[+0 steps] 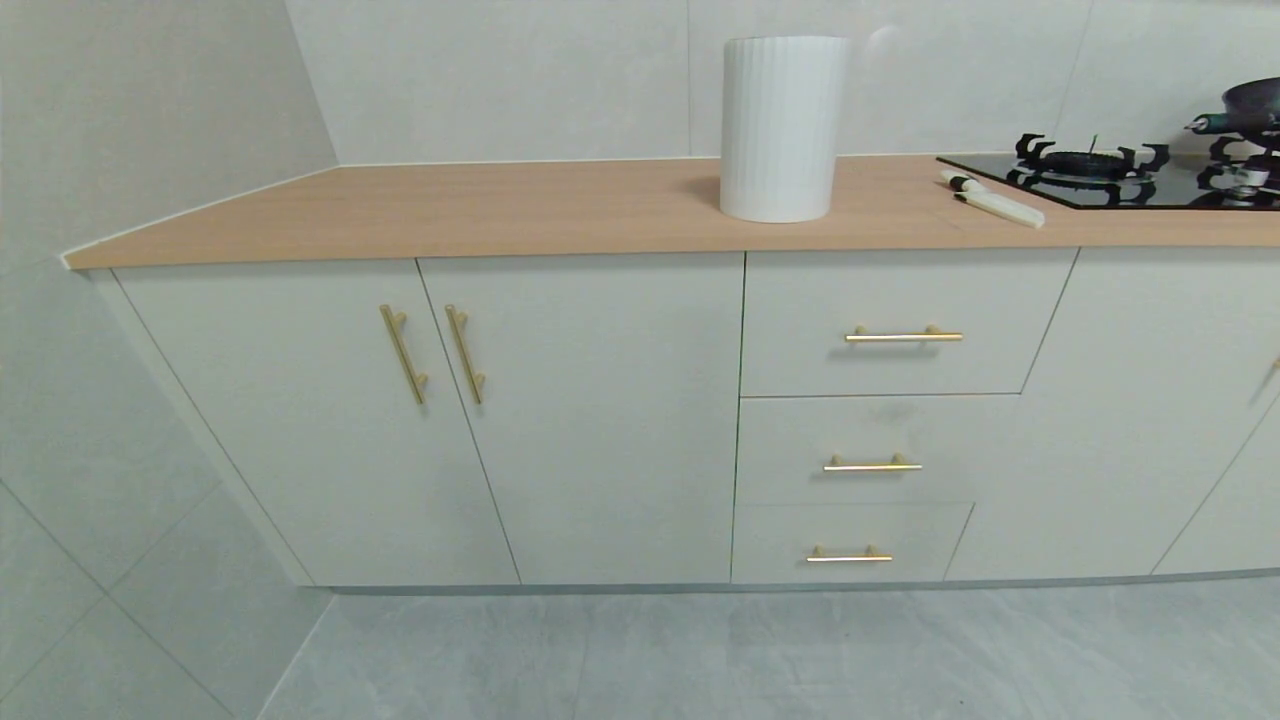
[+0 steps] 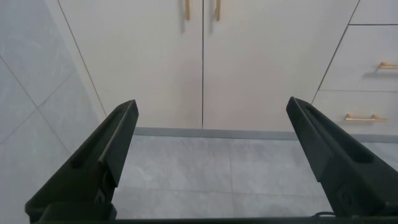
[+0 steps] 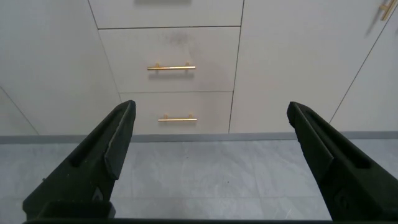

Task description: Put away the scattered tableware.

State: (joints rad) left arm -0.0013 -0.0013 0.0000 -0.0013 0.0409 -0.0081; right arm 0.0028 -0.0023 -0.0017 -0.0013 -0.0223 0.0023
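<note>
Pale grey tiled wall (image 1: 500, 80) runs behind a long wood-topped desk (image 1: 480, 210), and it's the same sort of grey tile on the floor (image 1: 760, 650), so the whole kitchen corner looks pretty washed out apart from the brass bits. Under the desk on the left are two cupboard doors (image 1: 430, 420), both shut, with their upright gold handles side by side at the middle seam. To the right of those is a stack of three drawers (image 1: 900, 320), all pushed in, each with a gold bar handle. On top stands a tall white ribbed canister (image 1: 780, 130), upright, roughly above the seam between the doors and the drawers; can't see inside it from here. The tableware (image 1: 990, 200) is two white-handled pieces lying flat on the desk, close together, between the canister and the black glass hob (image 1: 1120, 185) and just off the hob's near corner. What kind of utensil they are I honestly can't make out. A dark pan (image 1: 1250, 100) sits on the far burner. The left end effector (image 2: 211, 104) hangs low over the floor facing the cupboard doors, jaws spread wide with nothing in them. The right end effector (image 3: 209, 106) is the same story, wide apart and empty, facing the lower drawers.
</note>
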